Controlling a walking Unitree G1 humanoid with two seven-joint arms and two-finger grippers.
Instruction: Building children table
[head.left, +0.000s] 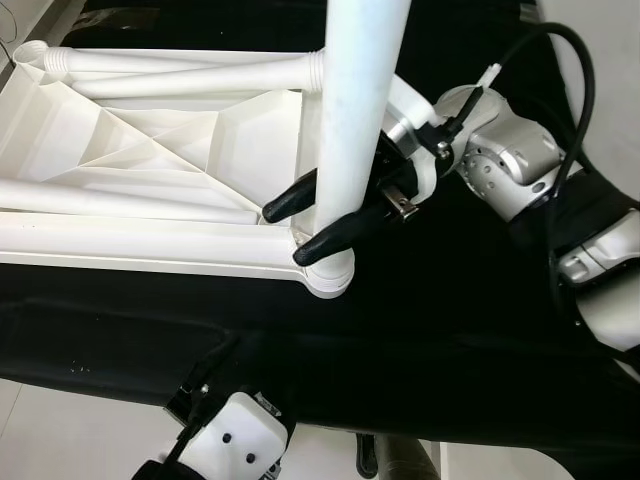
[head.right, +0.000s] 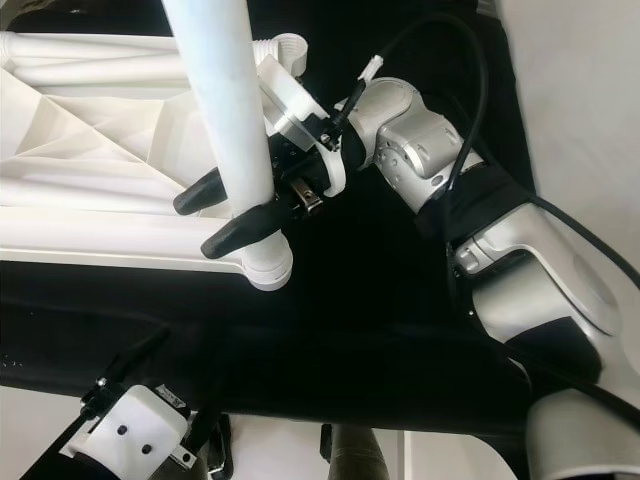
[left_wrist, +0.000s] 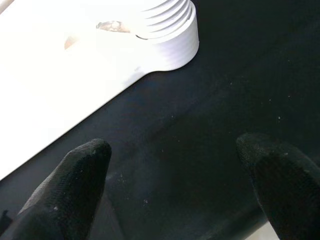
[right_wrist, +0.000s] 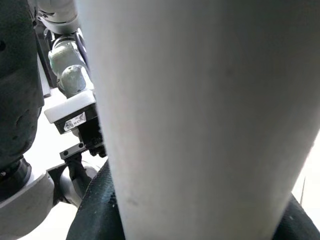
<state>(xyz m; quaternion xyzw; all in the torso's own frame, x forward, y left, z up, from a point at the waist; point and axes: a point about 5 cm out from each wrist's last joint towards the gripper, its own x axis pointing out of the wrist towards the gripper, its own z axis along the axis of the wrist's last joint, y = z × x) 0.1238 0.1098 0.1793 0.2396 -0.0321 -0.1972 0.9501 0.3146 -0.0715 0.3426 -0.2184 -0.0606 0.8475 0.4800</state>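
A white plastic tabletop (head.left: 150, 140) lies upside down on a black cloth (head.left: 420, 320), ribs facing up. A white table leg (head.left: 352, 120) stands upright in the threaded corner socket (head.left: 330, 275) nearest me. My right gripper (head.left: 305, 228) is shut on this leg just above the socket, one black finger on each side. The leg (right_wrist: 200, 115) fills the right wrist view. Another leg (head.left: 190, 68) lies along the tabletop's far edge. My left gripper (left_wrist: 175, 170) is open, hovering over the cloth close to the ribbed socket (left_wrist: 170, 35).
The black cloth covers the work table around the tabletop. Pale floor (head.left: 80, 430) shows at the near left. My left arm's white wrist (head.left: 235, 435) hangs low at the near edge. A black cable (head.left: 560, 110) loops over the right arm.
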